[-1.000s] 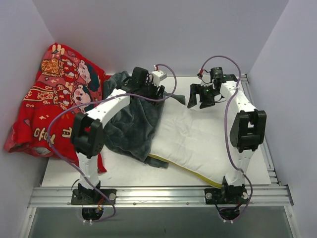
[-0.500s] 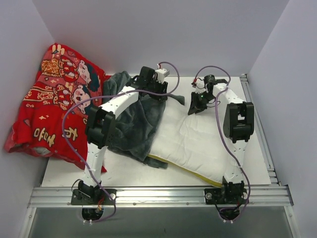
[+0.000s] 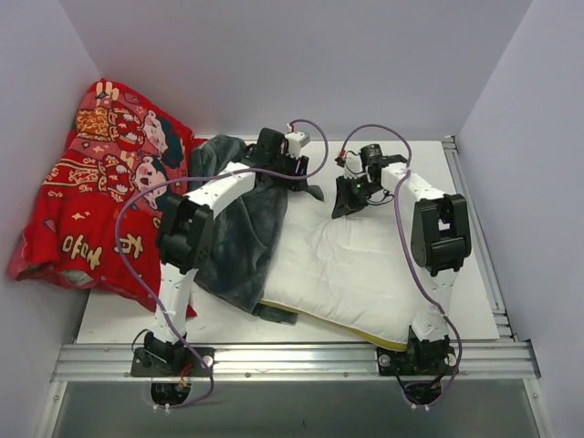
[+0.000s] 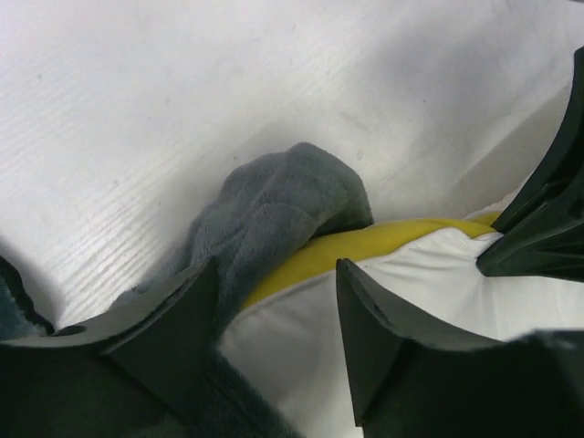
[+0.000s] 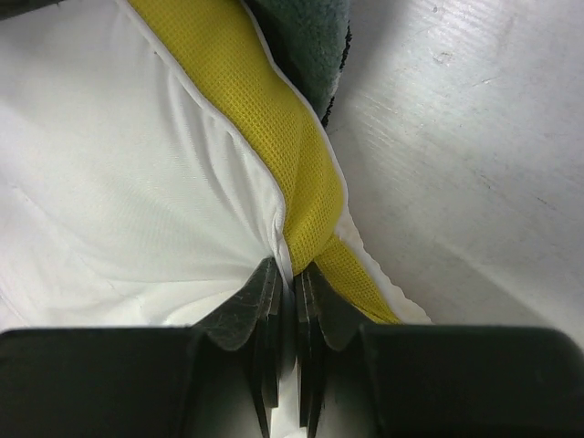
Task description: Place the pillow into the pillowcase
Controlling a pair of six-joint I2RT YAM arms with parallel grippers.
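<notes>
Tightly, right tool [image 5: 294, 271] on pillow [image 5: 137, 173]

Both arms are rocking the same look. The left arm [image 3: 214, 187] and right arm [image 3: 411, 182] are wearing white shells with chunky black housings at the joints. A thin purple cable [image 3: 117, 242] is hanging loose off the left one, and a second purple cable [image 3: 401, 246] is running along the right. The left base [image 3: 169, 356] and right base [image 3: 415, 356] are showing black, with round silver caps beside them. The left gripper [image 4: 278, 292] and right gripper [image 5: 294, 274] are sporting matte black wedge-shaped fingers. A little white block [image 3: 294, 143] is riding on the left wrist.
</notes>
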